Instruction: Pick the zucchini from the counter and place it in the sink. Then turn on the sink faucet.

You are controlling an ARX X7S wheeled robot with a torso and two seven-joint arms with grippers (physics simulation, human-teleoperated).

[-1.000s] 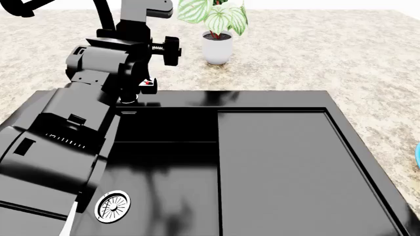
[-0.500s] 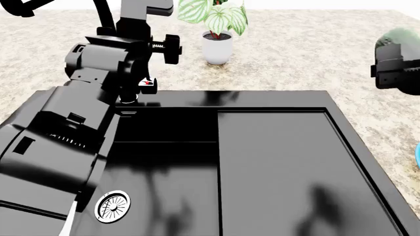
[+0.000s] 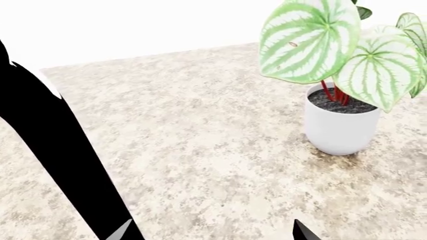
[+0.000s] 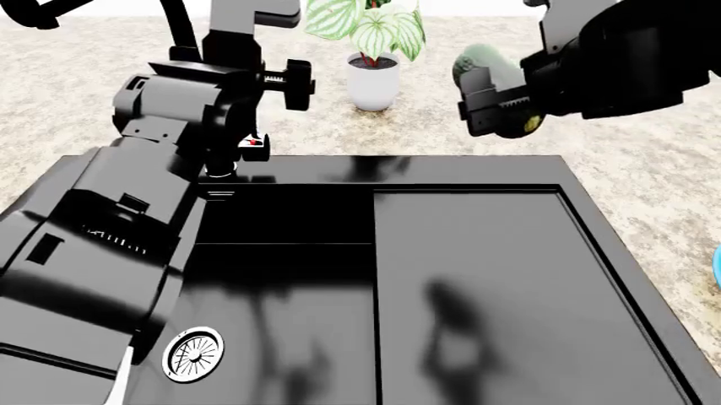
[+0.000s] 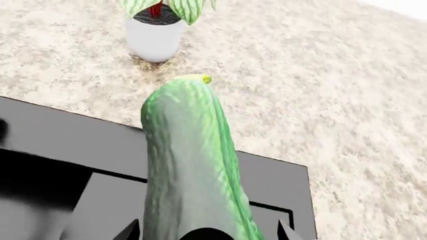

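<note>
The zucchini (image 4: 478,62), dark green with a pale yellow end, hangs in the air above the speckled counter (image 4: 642,126), just behind the back rim of the black sink (image 4: 474,278). My right gripper (image 4: 497,94) is shut on it. In the right wrist view the zucchini (image 5: 190,160) fills the space between the fingertips (image 5: 131,232). My left arm (image 4: 158,135) reaches up over the sink's left side beside the sink faucet (image 4: 177,34), whose lever shows a red dot (image 4: 253,143). My left gripper (image 3: 212,233) is open and holds nothing, with the black spout (image 3: 60,150) beside it.
A white pot with a striped-leaf plant (image 4: 373,78) stands on the counter behind the sink, between the two grippers. The round chrome drain (image 4: 194,352) lies in the deep basin at the left; the flat drainboard is at the right. Something blue (image 4: 718,261) shows at the right edge.
My right arm has come in from the right with the zucchini in its gripper and now sits behind the sink's back rim. The left arm has barely moved.
</note>
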